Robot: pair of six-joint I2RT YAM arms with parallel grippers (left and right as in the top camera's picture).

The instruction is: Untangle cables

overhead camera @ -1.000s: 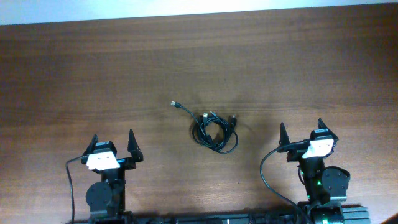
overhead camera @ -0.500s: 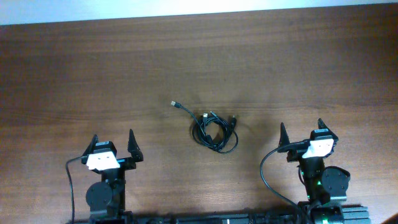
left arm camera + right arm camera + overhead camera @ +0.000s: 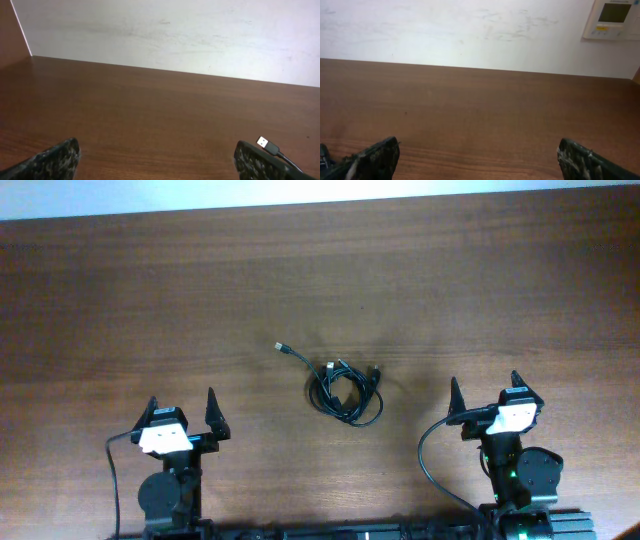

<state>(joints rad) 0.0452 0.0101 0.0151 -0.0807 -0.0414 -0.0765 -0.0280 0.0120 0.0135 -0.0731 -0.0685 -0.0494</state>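
Brown wooden table (image 3: 150,300), with a white wall (image 3: 175,35) along its far edge and a pale control panel (image 3: 614,19) mounted far right.

Item: cables (image 3: 345,390). Black, coiled in one tangled bundle near the table's middle, lying flat. One metal-tipped plug end (image 3: 281,346) trails out to the far left of the coil.

Item: my left gripper (image 3: 182,402). At the near edge, fingers spread wide, holding nothing. The bundle lies to its right and farther out, well apart.

Item: my right gripper (image 3: 485,382). At the near edge, equally wide open and empty. The bundle lies to its left, apart, about level with the fingertips.
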